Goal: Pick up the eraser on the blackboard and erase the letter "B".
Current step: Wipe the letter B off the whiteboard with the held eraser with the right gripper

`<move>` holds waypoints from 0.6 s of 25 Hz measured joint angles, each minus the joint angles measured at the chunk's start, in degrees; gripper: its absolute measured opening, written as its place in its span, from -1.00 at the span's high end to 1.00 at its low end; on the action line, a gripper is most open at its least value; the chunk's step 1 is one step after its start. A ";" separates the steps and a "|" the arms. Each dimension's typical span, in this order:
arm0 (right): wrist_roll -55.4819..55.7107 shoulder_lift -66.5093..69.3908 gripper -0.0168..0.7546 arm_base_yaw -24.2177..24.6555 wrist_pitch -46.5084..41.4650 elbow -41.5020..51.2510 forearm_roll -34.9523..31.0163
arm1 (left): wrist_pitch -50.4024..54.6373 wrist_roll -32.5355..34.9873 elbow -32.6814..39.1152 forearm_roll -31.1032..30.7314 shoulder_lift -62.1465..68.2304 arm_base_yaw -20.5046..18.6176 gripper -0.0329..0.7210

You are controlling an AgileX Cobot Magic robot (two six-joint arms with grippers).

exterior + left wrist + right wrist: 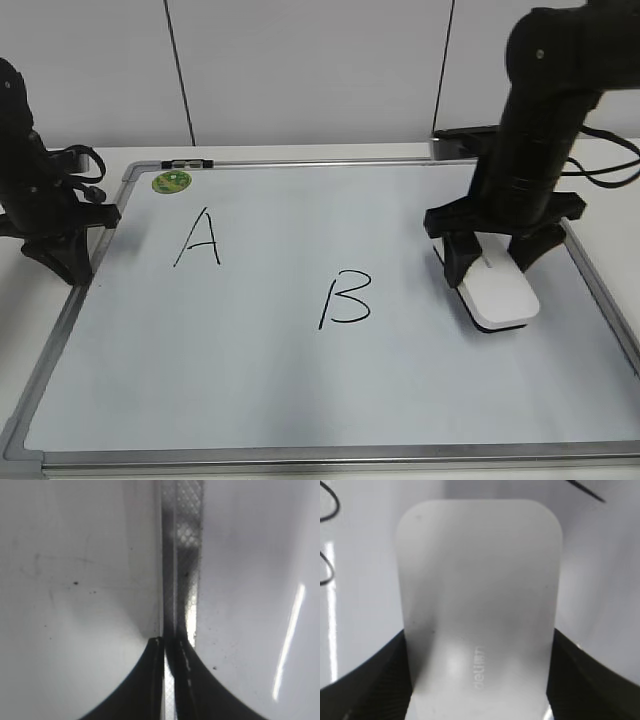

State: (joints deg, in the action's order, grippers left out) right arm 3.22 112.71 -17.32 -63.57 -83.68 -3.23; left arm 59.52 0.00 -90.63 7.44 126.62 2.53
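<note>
Right claw [497, 262] astride eraser [497, 296], fingers [375, 677] flanking its sides.

Through the right wrist camera I see the eraser [479, 600] filling most of the frame, a smooth white block with rounded far corners and faint grey lettering near its close end. My right gripper [479, 680] has a dark finger [375, 675] pressed against each long side of it at the near edge. Beneath lies the blackboard [605, 570], white and glossy. Curved black marker strokes [329, 535] show at the far left, and one straight stroke [587, 491] crosses the far right corner.
</note>
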 joint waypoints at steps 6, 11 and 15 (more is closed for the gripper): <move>0.00 6.30 -0.40 -3.68 -3.79 -10.32 0.25 | 0.05 0.00 0.00 0.00 0.00 0.00 0.86; 0.12 13.60 -0.40 -7.17 -5.62 -19.07 1.70 | 0.05 0.00 0.00 0.00 0.00 0.00 0.86; 0.32 17.33 -0.40 -8.64 -5.62 -23.16 2.88 | 0.05 0.00 0.00 0.00 0.00 0.00 0.86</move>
State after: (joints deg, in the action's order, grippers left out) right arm 3.54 130.04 -25.96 -69.19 -106.84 -0.34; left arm 59.57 0.00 -90.63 7.44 126.62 2.53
